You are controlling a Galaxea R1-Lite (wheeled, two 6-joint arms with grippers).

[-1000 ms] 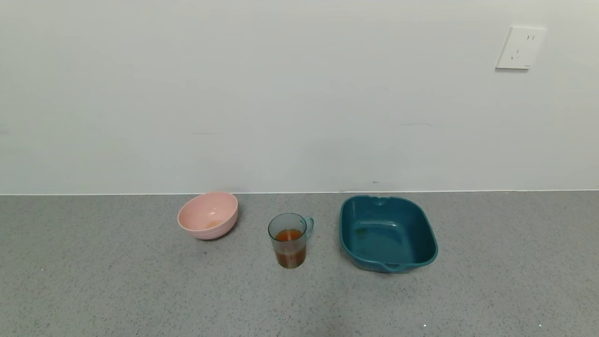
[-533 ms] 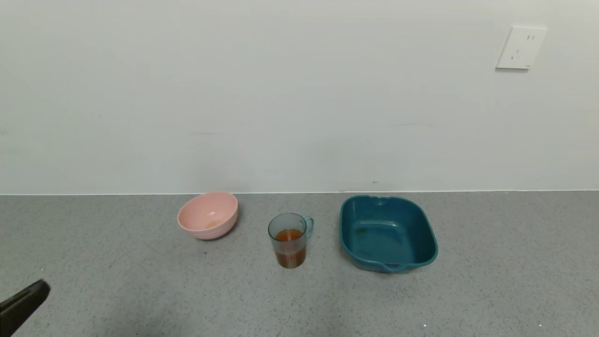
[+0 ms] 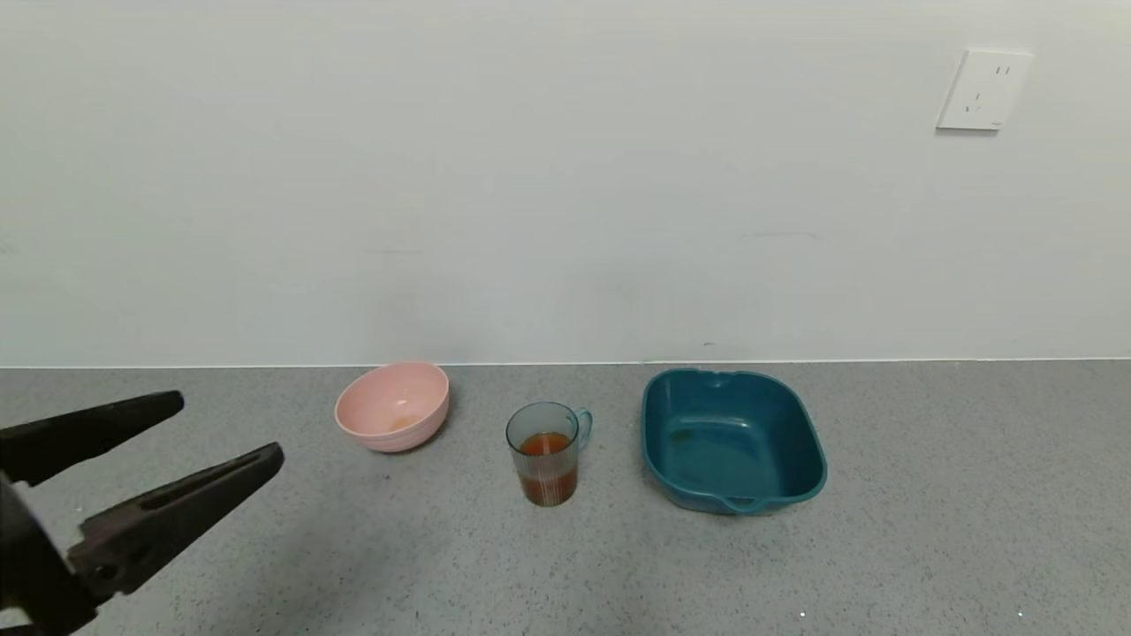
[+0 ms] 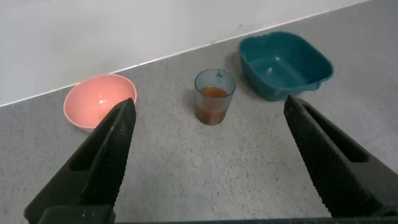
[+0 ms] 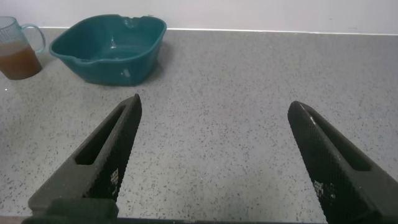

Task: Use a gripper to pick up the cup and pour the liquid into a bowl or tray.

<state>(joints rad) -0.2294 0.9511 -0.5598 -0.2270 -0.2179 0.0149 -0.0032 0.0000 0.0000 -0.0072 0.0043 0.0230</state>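
The blue-tinted ribbed cup [image 3: 548, 452] stands upright on the grey counter, its handle toward the teal tray, with orange-red liquid [image 3: 545, 444] filling its lower half. The pale pink bowl [image 3: 393, 406] sits to its left near the wall. My left gripper [image 3: 228, 427] is open at the left edge of the head view, well short of the bowl and cup. In the left wrist view the cup [image 4: 214, 96] lies ahead between the open fingers [image 4: 109, 152], the bowl beyond the left finger. My right gripper [image 5: 214, 109] is open over bare counter; it is out of the head view.
A teal rounded-rectangular tray [image 3: 733, 439] sits right of the cup, also in the right wrist view [image 5: 112, 46]. A white wall runs behind the counter, with a socket [image 3: 981, 90] at upper right.
My left gripper has come into the head view from the lower left and moved forward and right toward the bowl. Cup, bowl and tray have not moved.
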